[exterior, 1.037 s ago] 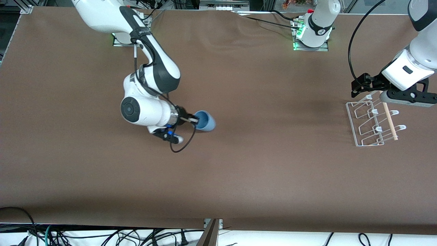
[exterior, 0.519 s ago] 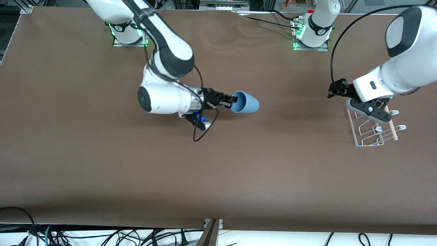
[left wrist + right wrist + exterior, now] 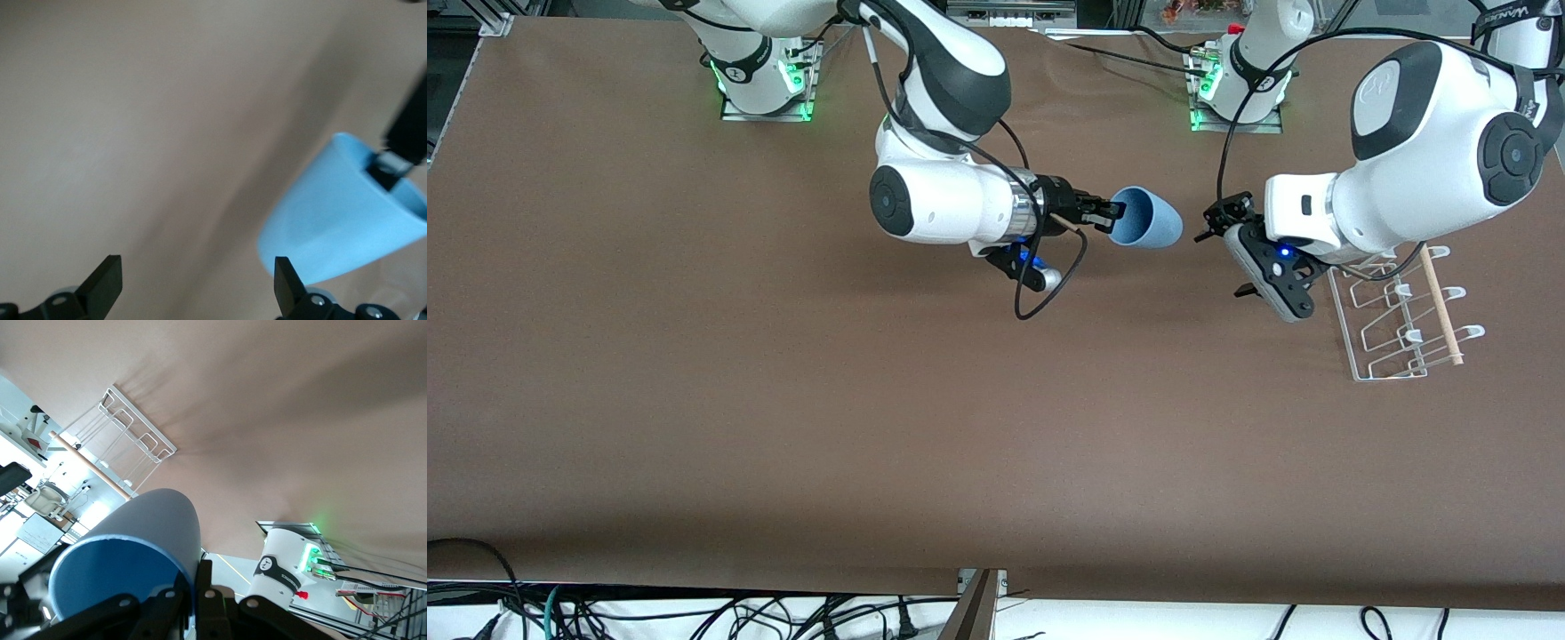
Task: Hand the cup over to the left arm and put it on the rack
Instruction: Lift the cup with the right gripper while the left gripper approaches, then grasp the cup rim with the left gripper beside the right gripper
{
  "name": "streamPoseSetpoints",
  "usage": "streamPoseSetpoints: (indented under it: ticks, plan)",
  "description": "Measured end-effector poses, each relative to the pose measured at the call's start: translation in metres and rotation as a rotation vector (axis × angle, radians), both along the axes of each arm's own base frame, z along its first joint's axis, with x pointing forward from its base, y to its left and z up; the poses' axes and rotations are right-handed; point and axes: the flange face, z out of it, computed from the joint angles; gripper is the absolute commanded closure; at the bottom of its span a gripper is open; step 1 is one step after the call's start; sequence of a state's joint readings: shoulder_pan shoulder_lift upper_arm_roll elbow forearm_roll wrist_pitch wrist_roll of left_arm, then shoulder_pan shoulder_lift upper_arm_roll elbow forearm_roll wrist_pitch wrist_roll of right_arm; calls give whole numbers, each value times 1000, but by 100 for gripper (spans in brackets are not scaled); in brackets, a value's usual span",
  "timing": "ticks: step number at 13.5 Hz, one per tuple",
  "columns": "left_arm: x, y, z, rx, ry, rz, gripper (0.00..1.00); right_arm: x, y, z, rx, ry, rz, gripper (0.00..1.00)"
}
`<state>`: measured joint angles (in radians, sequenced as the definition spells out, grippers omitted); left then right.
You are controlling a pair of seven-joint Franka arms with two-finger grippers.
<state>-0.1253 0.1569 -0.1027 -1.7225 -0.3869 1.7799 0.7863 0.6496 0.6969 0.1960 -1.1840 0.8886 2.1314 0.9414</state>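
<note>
Handover stage, by my reading. The right gripper (image 3: 1113,213) is pinching the cup (image 3: 1149,218) by its rim, one finger inside the mouth and one outside, and is holding it in the air over the middle of the table (image 3: 783,400).

The cup is lying on its side: long axis along the table's length, closed base pointing toward the left arm's end, open mouth facing the right arm's wrist.

The left gripper (image 3: 1221,233) is hovering just beside the cup's base, apart from it, over the table next to the rack (image 3: 1400,320). In the left wrist view its fingers (image 3: 107,280) are spread wide with nothing between them; the cup (image 3: 340,213) is lying off to one side of that gap, not centred.

Nearer free arm: left.

Count: one cup, one rack, two grippers.
</note>
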Motion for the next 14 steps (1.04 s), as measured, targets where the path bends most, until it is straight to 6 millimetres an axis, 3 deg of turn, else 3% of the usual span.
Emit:
streamPoseSetpoints:
  ticks: [7,12,13,14]
  plan:
    - [-10,-5,2,-159,-74,-347,0,3,-1,3,3,-5,-11,100]
    - [-33,-37,-3,-188,-54,-448,2,3,-1,4,4,-5,-12,100]
    - [-36,-37,-8,-188,-47,-451,10,3,-1,4,4,-5,-13,100]
    - [-37,-37,-16,-188,-51,-457,28,4,-1,4,4,-5,-13,100]
